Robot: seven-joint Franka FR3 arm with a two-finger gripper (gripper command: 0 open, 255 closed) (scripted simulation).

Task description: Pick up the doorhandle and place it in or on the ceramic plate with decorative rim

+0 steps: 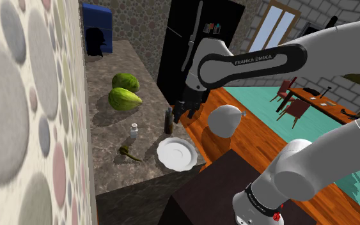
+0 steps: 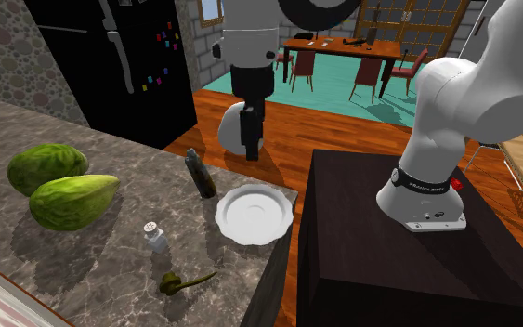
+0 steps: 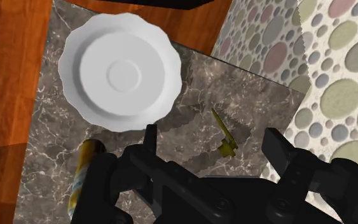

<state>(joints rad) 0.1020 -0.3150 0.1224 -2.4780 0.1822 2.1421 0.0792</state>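
Front of the second exterior view, low and left of centre: there's the doorhandle point(image 2: 183, 281), an olive-brass lever lying flat on the dark marble counter point(image 2: 83, 260), touching nothing. Just behind it and a shade to the left, a small shaker point(image 2: 154, 235) stands upright. Up and to the right, the white plate point(image 2: 254, 215) with its scalloped rim sits at the counter's corner, beside the dark box stand point(image 2: 361, 251), and it's apart from the handle. Behind the plate stands a dark bottle point(image 2: 201, 174), and over at the frame's left two green fruits point(image 2: 73, 200) lie side by side. Now the gripper point(image 3: 212, 137): in the wrist view its two black fingers point(image 3: 278, 147) are spread wide with nothing clasped, so the hand is released, and both handle and plate are well below it. In the shoulder view it hangs above the bottle, near the counter's edge. Farther back comes the black fridge point(image 2: 111, 65), and at the top right a dining table point(image 2: 343, 44) with red chairs point(image 2: 368, 74).
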